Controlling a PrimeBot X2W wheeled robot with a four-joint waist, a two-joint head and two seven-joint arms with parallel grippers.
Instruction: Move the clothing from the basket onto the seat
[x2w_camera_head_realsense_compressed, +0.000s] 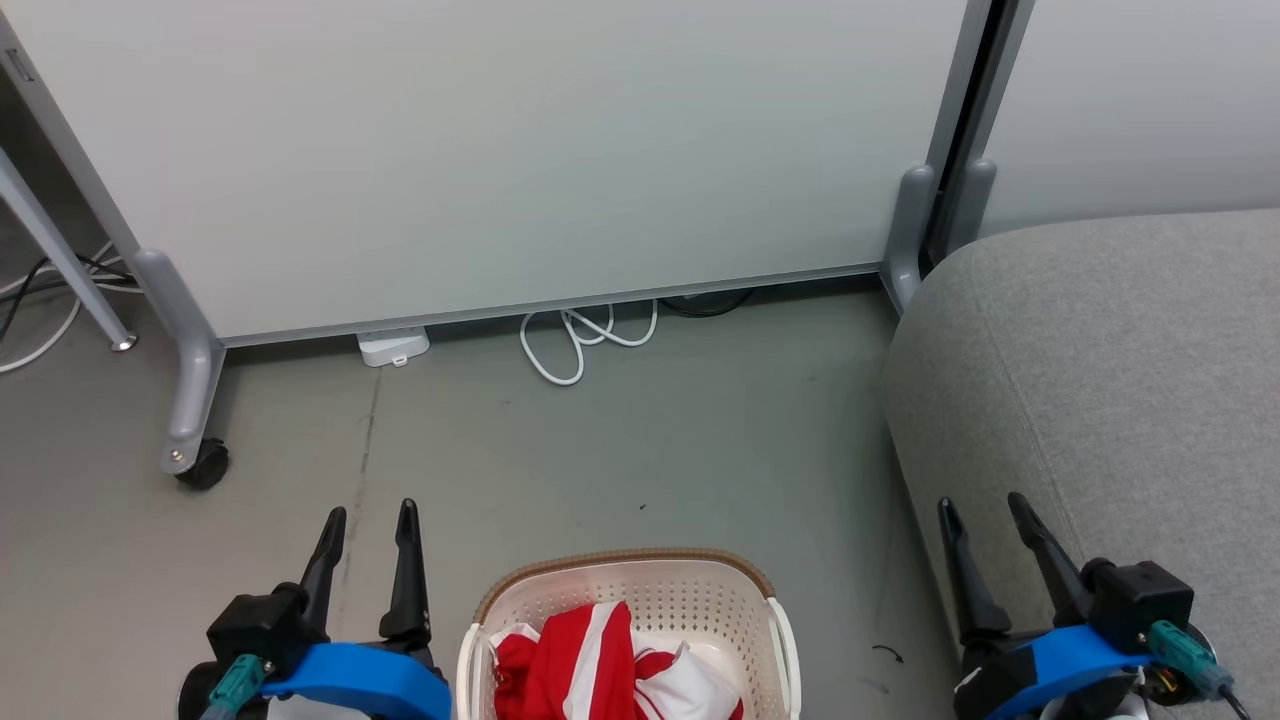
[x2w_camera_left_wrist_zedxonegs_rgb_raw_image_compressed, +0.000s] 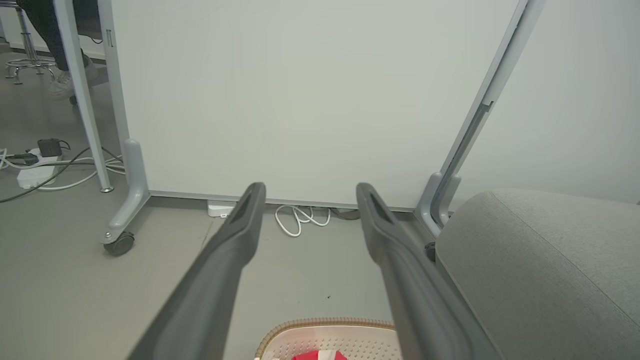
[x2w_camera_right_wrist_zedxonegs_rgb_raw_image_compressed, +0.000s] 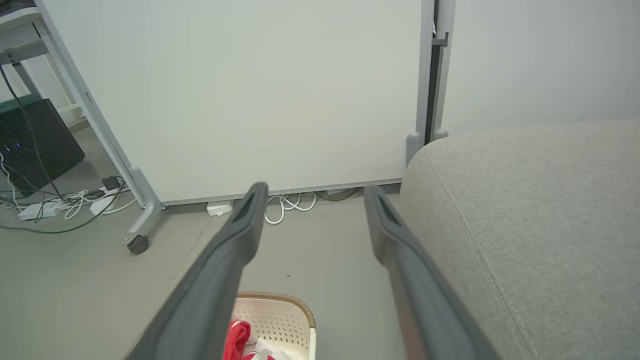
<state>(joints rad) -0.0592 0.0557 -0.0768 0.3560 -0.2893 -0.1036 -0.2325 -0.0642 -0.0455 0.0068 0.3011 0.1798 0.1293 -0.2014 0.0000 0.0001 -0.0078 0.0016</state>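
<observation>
red-and-white striped fabric clothing (x2w_camera_head_realsense_compressed: 590, 665) lies bunched in the small cream perforated plastic basket (x2w_camera_head_realsense_compressed: 625, 560) on the floor, between the arms and back of both fingertips. left gripper (x2w_camera_head_realsense_compressed: 370, 512) judged nearer. right gripper (x2w_camera_head_realsense_compressed: 980, 500) hangs by the large grey upholstered seat (x2w_camera_head_realsense_compressed: 1120, 380). both spread apart, empty, pointing forward.

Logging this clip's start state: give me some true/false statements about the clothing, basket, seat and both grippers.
1. The clothing lies in the basket. True.
2. The left gripper is shut on a garment. False: it is open and holds nothing.
3. The seat stands to the robot's right of the basket. True.
4. The right gripper touches the clothing. False: it is open, off to the basket's right, clear of the clothing.
</observation>
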